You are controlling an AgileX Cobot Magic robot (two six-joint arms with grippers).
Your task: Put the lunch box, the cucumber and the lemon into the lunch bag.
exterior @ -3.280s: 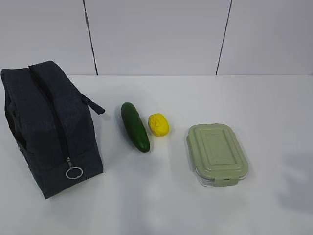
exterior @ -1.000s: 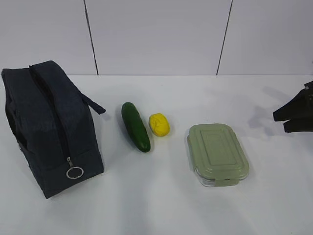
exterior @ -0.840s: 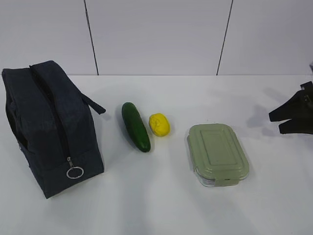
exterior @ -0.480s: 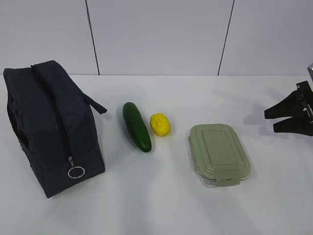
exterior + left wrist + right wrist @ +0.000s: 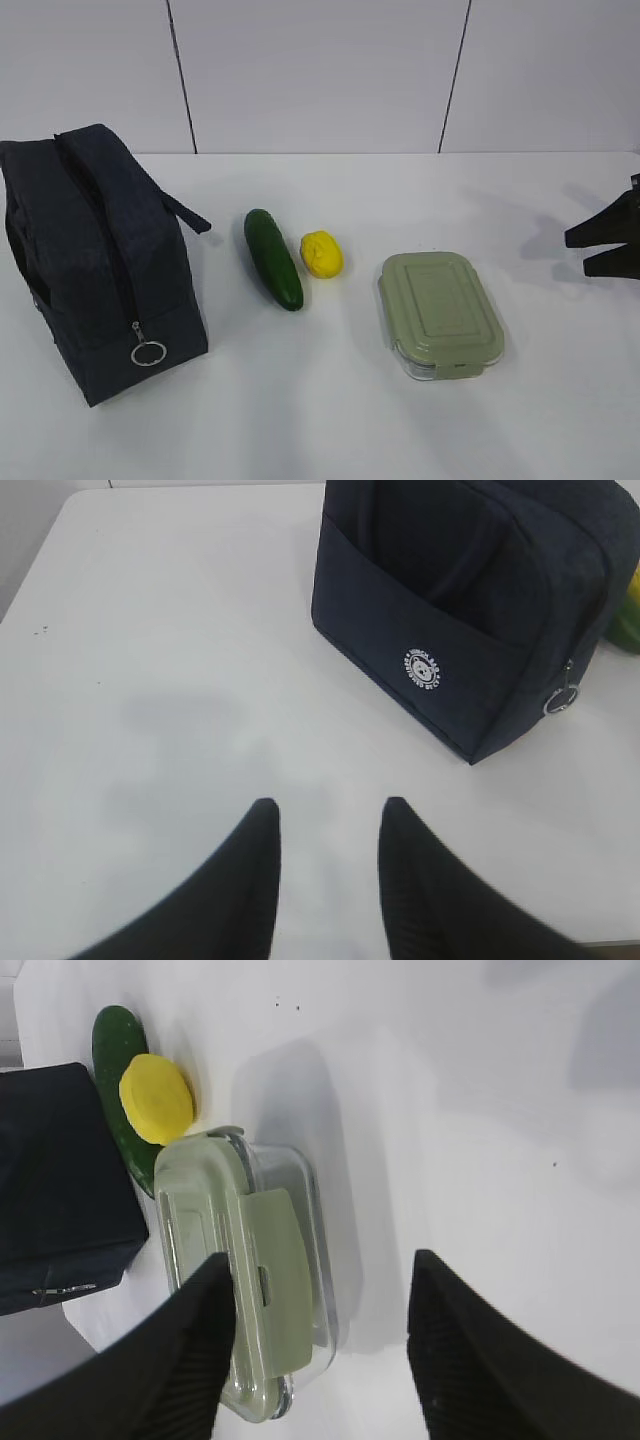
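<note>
Presently on my white table [image 5: 330, 420], left to right:

Bag [image 5: 95, 255]: boxy dark navy fabric, soft weave, standing at the far left; zipper closed along its top and down the near end, a metal ring pull [image 5: 147, 352] hanging there; round white logo [image 5: 421, 669] on one side. Long axis near to far.

Cucumber [image 5: 273, 258]: smooth, dark green, slightly curved; just right of the bag, long axis near to far, near end slanting a little right.

Lemon [image 5: 322, 254]: small, bright yellow, oval, faintly dimpled; just beside the cucumber, apart from the box.

Box [image 5: 440, 313]: clear rectangular tub with rounded corners, pale sage-green ridged clip lid; right of the lemon, long axis near to far.

My right gripper [image 5: 608, 247]: black ribbed fingers, spread and empty, at the right edge, well apart from the box.

My left gripper [image 5: 325, 825]: fingers parted, holding nothing, over bare table near the bag's logo side.
</note>
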